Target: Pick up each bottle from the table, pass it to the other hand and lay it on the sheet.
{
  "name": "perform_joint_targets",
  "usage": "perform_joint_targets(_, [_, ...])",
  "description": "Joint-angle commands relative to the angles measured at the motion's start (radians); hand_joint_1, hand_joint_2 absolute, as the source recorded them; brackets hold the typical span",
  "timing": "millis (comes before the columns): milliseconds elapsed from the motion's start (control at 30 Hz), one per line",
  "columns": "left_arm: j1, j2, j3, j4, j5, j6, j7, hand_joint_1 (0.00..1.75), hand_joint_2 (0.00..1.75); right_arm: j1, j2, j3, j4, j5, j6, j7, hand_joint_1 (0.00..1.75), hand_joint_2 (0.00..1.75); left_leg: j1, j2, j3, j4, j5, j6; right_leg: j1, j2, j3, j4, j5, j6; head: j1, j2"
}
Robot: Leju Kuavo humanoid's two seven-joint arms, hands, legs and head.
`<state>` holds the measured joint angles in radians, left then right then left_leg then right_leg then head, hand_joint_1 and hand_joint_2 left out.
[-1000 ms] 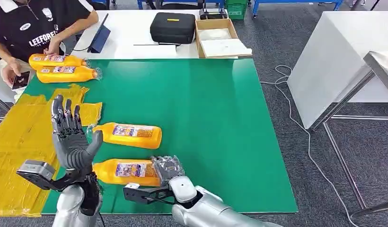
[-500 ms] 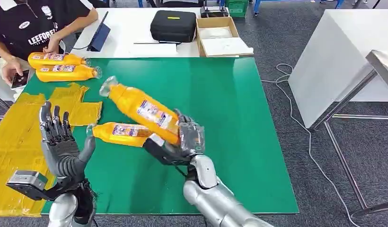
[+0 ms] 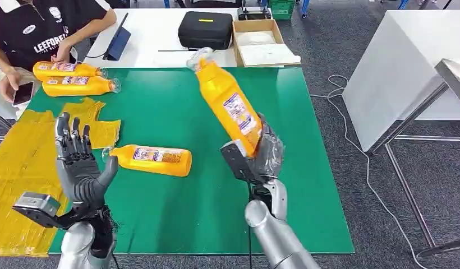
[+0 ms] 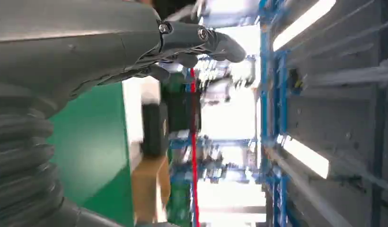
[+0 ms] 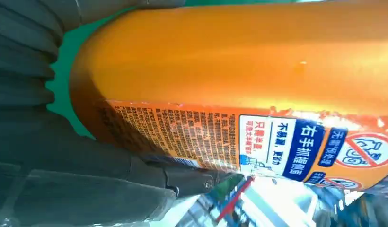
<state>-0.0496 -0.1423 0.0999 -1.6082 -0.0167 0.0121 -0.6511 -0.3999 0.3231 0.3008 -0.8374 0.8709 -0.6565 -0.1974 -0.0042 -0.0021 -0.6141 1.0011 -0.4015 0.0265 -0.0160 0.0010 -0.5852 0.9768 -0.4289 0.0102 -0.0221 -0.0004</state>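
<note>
My right hand (image 3: 262, 152) grips the base of an orange bottle (image 3: 226, 103) and holds it nearly upright above the green table (image 3: 160, 213), its clear cap end tipped away and to the left. The same bottle's orange body and label (image 5: 258, 75) show close up against the grey fingers (image 5: 135, 170) in the right wrist view. A second orange bottle (image 3: 152, 159) lies on its side on the green surface. My left hand (image 3: 80, 167) is raised, palm up and fingers spread, holding nothing, just left of that bottle. The crumpled yellow sheet (image 3: 26, 157) covers the table's left part.
Two more orange bottles (image 3: 73, 78) lie at the table's far left corner, beside a seated person's hands (image 3: 62, 53). Behind the green table a white table carries a black case (image 3: 205, 31), a cardboard box (image 3: 264, 43) and a tablet (image 3: 118, 40).
My right hand has lifted the bottle from lying on the table, swung it up and to the right, and stood it nearly upright. My left hand shifted only slightly.
</note>
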Motion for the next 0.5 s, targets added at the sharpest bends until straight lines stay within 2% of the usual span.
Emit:
perform_joint_targets(33, [-0.239,0.034,-0.158,0.371,0.012,-0.121,0.114,0.00,1.75,-0.017,0.026,-0.128,0.061,-0.098,-0.042,-0.270,1.75,1.75,0.000,-0.006,0.003,-0.001,0.001,-0.003,0.000,-0.007,0.005,-0.002,-0.001,-0.001,0.000,0.000])
perform_joint_targets(133, [-0.276,0.033,-0.201,0.412,-0.003,-0.129,0.117,0.00,1.75,-0.008,0.026,-0.062,0.062,-0.119,-0.042,-0.307,1.75,1.75,0.000,-0.004,0.001,-0.001,0.001,-0.001,0.000,-0.005,0.002,-0.001,0.000,-0.001,0.000,0.000])
perform_joint_targets(200, [-0.280,0.038,-0.243,0.402,-0.023,-0.113,0.128,0.00,1.75,0.006,0.026,0.022,0.065,-0.071,-0.042,-0.313,1.75,1.75,0.000,-0.005,0.003,-0.001,0.001,-0.002,0.000,-0.005,0.004,-0.001,0.000,-0.001,0.000,0.000])
perform_joint_targets(333, [-0.205,0.069,-0.271,0.293,-0.029,-0.072,0.135,0.00,1.75,-0.030,0.026,0.211,0.140,-0.069,-0.042,-0.251,1.75,1.75,0.000,-0.001,0.005,-0.001,0.000,-0.002,0.001,-0.001,0.005,-0.002,0.000,-0.001,0.000,0.000])
perform_joint_targets(400, [-0.173,0.078,-0.273,0.262,-0.026,-0.062,0.132,0.00,1.75,-0.049,0.026,0.285,0.179,-0.082,-0.042,-0.238,1.75,1.75,0.000,0.008,0.005,-0.001,-0.002,-0.002,0.000,0.007,0.004,-0.001,0.000,-0.001,0.000,0.000])
perform_joint_targets(433, [-0.169,0.079,-0.273,0.259,-0.025,-0.061,0.131,0.00,1.75,-0.052,0.026,0.295,0.186,-0.079,-0.042,-0.235,1.75,1.75,0.000,0.006,0.001,-0.001,-0.001,-0.001,0.001,0.005,0.003,-0.001,0.001,0.000,0.000,0.000])
perform_joint_targets(500, [-0.148,0.081,-0.270,0.250,-0.025,-0.053,0.119,0.00,1.75,-0.064,0.026,0.345,0.216,-0.014,-0.042,-0.201,1.75,1.75,0.001,0.008,0.005,-0.002,-0.002,-0.002,0.001,0.007,0.007,-0.001,-0.001,-0.002,0.000,0.000])
